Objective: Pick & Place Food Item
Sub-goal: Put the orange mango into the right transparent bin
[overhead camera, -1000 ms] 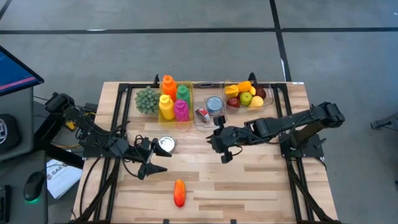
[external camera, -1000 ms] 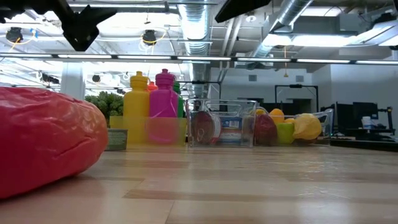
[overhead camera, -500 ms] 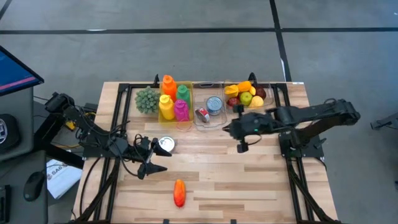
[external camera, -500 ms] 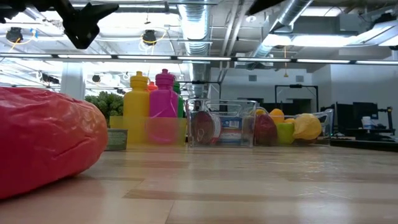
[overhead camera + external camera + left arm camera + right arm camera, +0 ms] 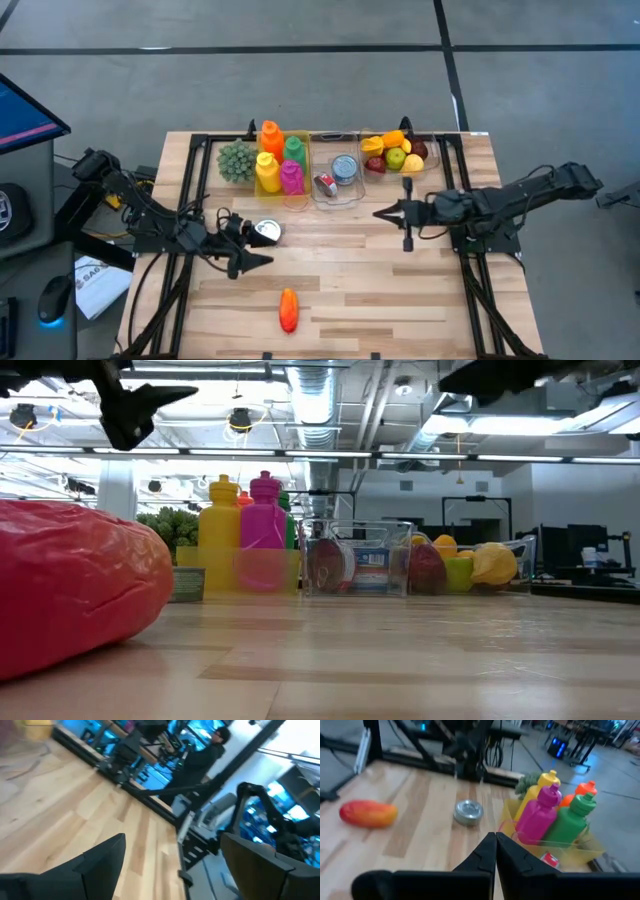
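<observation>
Right at the table's near edge lies the red-orange food item (image 5: 288,309), alone on the bare wood and untouched, looming large at the left of the low view (image 5: 70,585). Just behind it hovers the left gripper (image 5: 250,261), fingers spread wide with nothing between them, above the boards and closer to the silver tin (image 5: 266,232) than to the food. Over on the other side, the right gripper (image 5: 385,212) hangs mid-table with its fingers pressed together and empty, its wrist camera looking across at the food (image 5: 368,813) and the tin. Along the far edge stand the bottles (image 5: 279,160) and the fruit tray (image 5: 400,153). My read: this is the approach stage, no pick begun. The next move calls for the open left gripper to swing toward the near edge, line up over the food and descend around it.
</observation>
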